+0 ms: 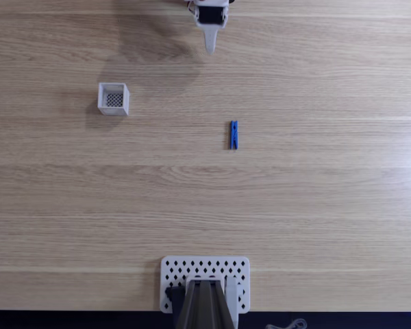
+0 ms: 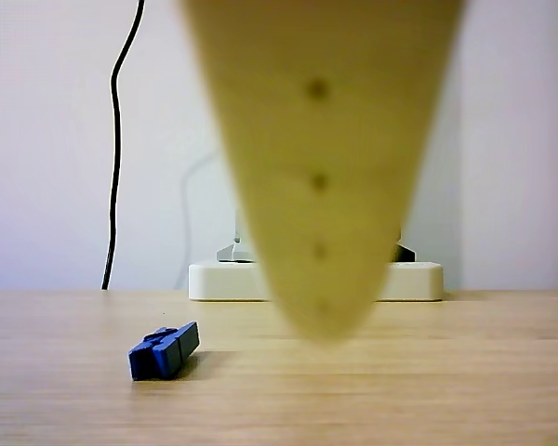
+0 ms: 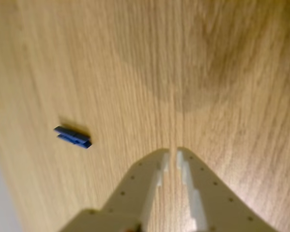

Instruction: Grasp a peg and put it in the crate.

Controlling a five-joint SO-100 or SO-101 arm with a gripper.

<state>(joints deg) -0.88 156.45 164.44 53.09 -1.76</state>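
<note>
A: Status check. Where is the peg (image 1: 233,135)?

B: Flat on the wooden table (image 1: 315,205), out in the open, right of centre in the fixed view. Also seen in the wrist view, left of the fingertips and well apart from them. Nothing touches it.

A: Gripper (image 3: 173,155)?

B: Fingers nearly together, only a thin slit between the tips, nothing between them. In the fixed view it hangs at the top edge, away from the peg.

A: Crate (image 1: 114,99)?

B: Upper left in the fixed view, well apart from the peg. Mesh floor bare, nothing inside.

A: Progress?

B: My read: nothing done yet. Left: open the fingers, reach the peg, grasp, carry, drop into the crate.

A: Other items?

B: Perforated plate (image 1: 175,269) at the bottom edge.
</note>
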